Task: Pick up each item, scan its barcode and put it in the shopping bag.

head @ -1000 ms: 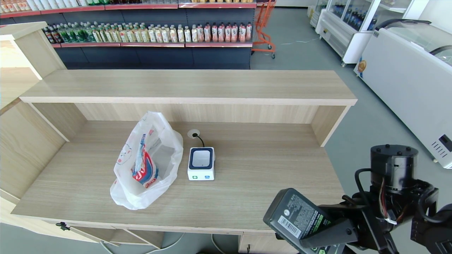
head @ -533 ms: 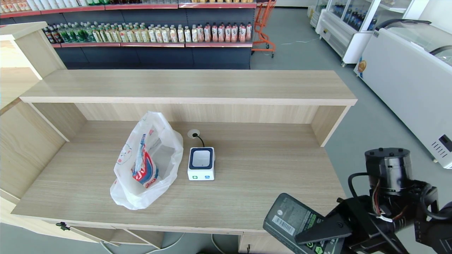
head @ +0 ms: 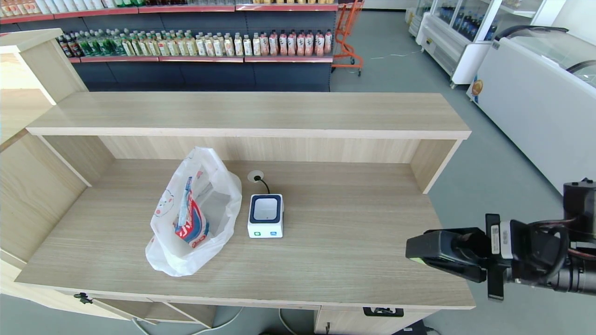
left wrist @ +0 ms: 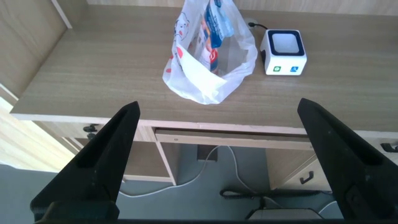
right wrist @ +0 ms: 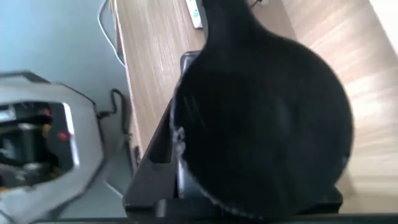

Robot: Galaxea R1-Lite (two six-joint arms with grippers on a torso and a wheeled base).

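Observation:
A white plastic shopping bag (head: pixel 186 214) lies open on the wooden counter (head: pixel 349 223), with a red and blue packet (head: pixel 191 225) inside it. Right of it stands the white barcode scanner (head: pixel 265 215), its window facing up. My right gripper (head: pixel 458 256) hovers over the counter's right front corner, shut on a black package (head: pixel 430 246) that is held edge-on. The package's dark bulk (right wrist: pixel 261 118) sits close in the right wrist view. My left gripper (left wrist: pixel 214 162) hangs open off the counter's front edge, facing the bag (left wrist: pixel 199 68) and scanner (left wrist: pixel 284 51).
A raised shelf (head: pixel 247 111) spans the back of the counter, with side walls at left and right (head: pixel 433 163). A cable hole (head: pixel 255 176) sits behind the scanner. White freezers (head: pixel 535 102) stand on the floor to the right.
My right arm has swung right and come down a little, turning the black package from label-up to edge-on. The bag, the scanner and the camera have not moved.

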